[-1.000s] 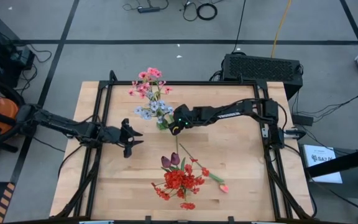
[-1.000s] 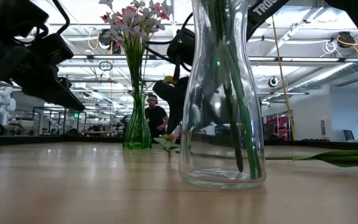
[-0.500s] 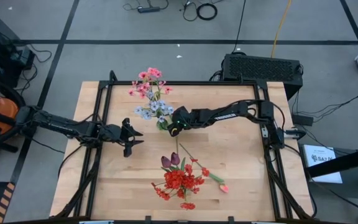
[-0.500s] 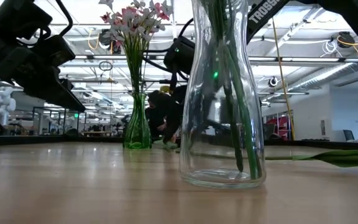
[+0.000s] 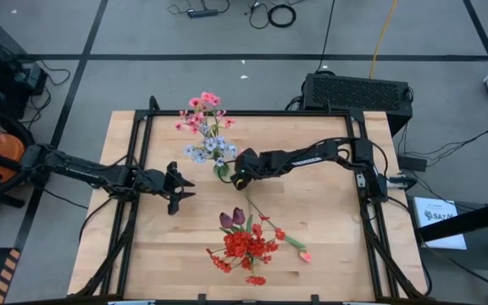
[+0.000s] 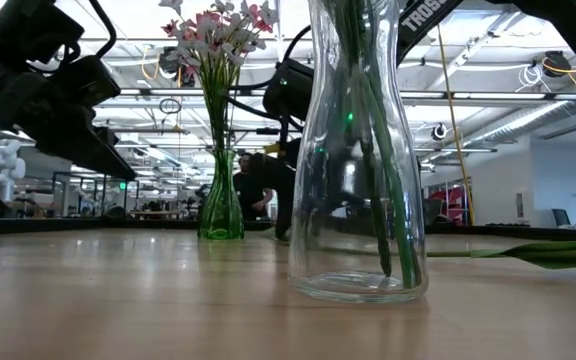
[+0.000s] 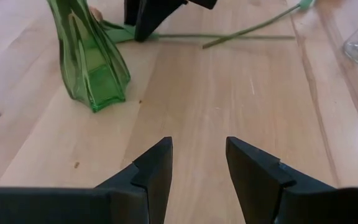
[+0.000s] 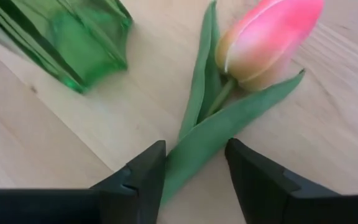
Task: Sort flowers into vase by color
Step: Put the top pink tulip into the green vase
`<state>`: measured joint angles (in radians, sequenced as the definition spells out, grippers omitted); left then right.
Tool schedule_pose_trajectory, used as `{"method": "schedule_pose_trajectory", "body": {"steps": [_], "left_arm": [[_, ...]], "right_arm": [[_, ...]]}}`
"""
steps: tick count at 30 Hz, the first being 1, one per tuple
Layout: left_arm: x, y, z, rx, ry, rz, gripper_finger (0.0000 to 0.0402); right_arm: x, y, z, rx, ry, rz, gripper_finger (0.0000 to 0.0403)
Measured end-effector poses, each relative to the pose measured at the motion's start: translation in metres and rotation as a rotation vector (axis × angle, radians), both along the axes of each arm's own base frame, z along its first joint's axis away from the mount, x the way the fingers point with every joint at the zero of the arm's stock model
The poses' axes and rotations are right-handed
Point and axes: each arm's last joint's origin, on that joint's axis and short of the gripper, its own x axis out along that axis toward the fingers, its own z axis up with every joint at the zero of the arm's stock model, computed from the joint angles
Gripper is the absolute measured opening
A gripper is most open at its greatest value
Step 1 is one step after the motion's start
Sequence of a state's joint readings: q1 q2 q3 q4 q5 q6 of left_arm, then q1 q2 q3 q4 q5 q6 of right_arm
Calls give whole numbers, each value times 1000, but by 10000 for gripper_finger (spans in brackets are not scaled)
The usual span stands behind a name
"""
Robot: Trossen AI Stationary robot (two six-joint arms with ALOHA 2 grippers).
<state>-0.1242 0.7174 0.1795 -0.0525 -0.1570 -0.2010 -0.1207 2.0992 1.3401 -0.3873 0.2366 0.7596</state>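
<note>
A green glass vase (image 5: 220,169) holds pink blossoms (image 5: 202,110) and pale blue sprigs (image 5: 208,151). Beside its base a pink tulip (image 8: 269,37) lies on the table. My right gripper (image 8: 194,165) points down at it, open, with the tulip's long leaf (image 8: 222,134) between the fingers. A clear vase (image 6: 358,150) near the front holds red clusters (image 5: 244,244) and maroon tulips (image 5: 233,219). A pink bud (image 5: 305,255) lies on the wood to its right. My left gripper (image 5: 189,187) hovers open left of the green vase, holding nothing. My right gripper slants down from the table's right, one finger on each side of the tulip's leaf (image 8: 185,158), just below the bloom. The tulip lies flat on the table. Whether the fingers touch the leaf I cannot tell.
Thin green stems (image 7: 247,28) run across the wood between the two vases. The green vase's base (image 8: 61,37) stands close beside my right gripper. Bare wood (image 7: 229,93) lies ahead of my left gripper. A black frame (image 5: 142,135) edges the table.
My right gripper has sunk toward the table beside the green vase and tipped further down, onto the pink tulip. The flowers and both vases have stayed in place.
</note>
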Motion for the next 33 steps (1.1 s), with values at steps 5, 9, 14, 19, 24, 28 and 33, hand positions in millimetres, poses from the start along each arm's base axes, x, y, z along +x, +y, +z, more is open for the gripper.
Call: {"method": "schedule_pose_trajectory", "body": {"steps": [5, 9, 14, 19, 24, 28, 33], "left_arm": [[0, 0, 0, -2, -1, 0, 157], [0, 0, 0, -4, -2, -3, 157], [1, 0, 1, -5, -11, -3, 157], [1, -1, 2, -38, -24, -4, 157], [3, -3, 4, -72, -45, -50, 157], [5, -3, 8, -76, -94, -52, 157], [8, -3, 15, -82, -169, -51, 157]], "right_arm": [[-4, 1, 0, 1, 51, 40, 95], [-6, 3, -1, 10, 71, 47, 21], [-8, 7, 3, 38, 83, 59, 7], [-26, 13, 20, 56, 185, 80, 3], [-53, 19, 43, 38, 200, 91, 1], [-94, 32, 49, 23, 156, 14, 1], [-151, 54, 61, 40, -54, -68, 1]]}}
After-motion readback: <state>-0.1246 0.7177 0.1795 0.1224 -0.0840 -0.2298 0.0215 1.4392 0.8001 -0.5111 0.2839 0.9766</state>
